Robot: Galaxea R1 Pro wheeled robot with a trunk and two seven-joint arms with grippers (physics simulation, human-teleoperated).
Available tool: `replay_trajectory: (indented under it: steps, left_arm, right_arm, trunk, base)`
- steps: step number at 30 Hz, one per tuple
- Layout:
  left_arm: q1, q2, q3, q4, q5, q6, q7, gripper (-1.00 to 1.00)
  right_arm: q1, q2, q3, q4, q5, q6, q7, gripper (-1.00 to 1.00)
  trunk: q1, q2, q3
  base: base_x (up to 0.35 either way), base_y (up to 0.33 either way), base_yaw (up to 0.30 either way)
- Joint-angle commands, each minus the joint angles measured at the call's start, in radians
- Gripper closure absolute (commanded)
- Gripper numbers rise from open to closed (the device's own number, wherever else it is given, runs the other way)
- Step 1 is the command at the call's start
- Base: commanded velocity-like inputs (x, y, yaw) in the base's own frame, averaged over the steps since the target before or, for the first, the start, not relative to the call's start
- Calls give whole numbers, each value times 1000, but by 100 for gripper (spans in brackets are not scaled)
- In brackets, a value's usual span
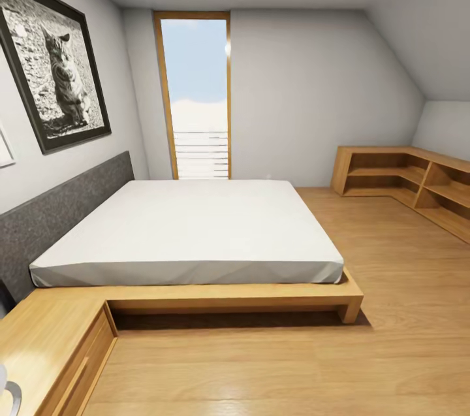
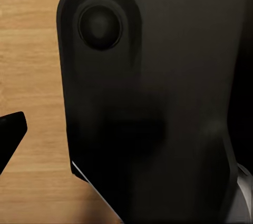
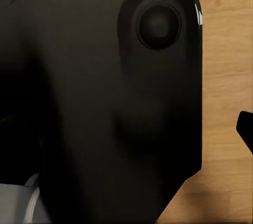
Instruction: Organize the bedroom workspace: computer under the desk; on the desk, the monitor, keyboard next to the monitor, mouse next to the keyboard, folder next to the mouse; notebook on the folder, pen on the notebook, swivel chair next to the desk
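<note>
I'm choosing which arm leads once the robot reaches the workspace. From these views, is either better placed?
Neither yet. The head view shows a bed, a tall window and a corner shelf unit, and each wrist view shows dark robot bodywork over wood floor.

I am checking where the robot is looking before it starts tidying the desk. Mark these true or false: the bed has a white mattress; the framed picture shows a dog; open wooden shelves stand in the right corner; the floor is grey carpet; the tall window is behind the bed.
1. The low wooden bed carries a white mattress. True.
2. The black-framed picture shows a dog. False: it shows a cat.
3. The open light oak corner shelves stand at the right. True.
4. The floor is grey carpet. False: it is light wood.
5. The tall wood-framed window is beyond the bed. True.
</note>
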Motion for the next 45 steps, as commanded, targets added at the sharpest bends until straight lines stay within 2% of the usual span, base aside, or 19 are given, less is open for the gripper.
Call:
replay_trajectory:
  steps: [1, 23, 36, 41, 43, 45]
  left_arm:
    - [0, 0, 0, -1, 0, -1, 0, -100]
    - [0, 0, 0, -1, 0, 0, 4, -100]
    - [0, 6, 5, -1, 5, 1, 7, -100]
    - [0, 8, 5, -27, 6, 0, 7, -100]
    - [0, 7, 5, -49, 6, 0, 7, -100]
    - [0, 7, 5, -86, 6, 0, 7, -100]
  right_arm:
    - [0, 0, -6, 0, -12, -1, 0, -100]
    - [0, 0, -3, 0, -19, -18, 0, -100]
    - [0, 1, -5, 0, -19, -27, -5, -100]
    - [0, 1, -5, -25, -20, -78, -6, -100]
    - [0, 1, -5, -46, -20, -101, -6, -100]
    - [0, -1, -7, -80, -20, -156, -5, -100]
  trunk:
    - [-4, 7, 2]
    - [-88, 161, 70]
    - [-138, 252, 98]
    - [-157, 287, 107]
    - [-157, 287, 104]
    - [-157, 287, 101]
  base:
    - [0, 0, 0]
    - [0, 0, -3]
    - [0, 0, -130]
    - [0, 0, -174]
    - [0, 0, -170]
    - [0, 0, -168]
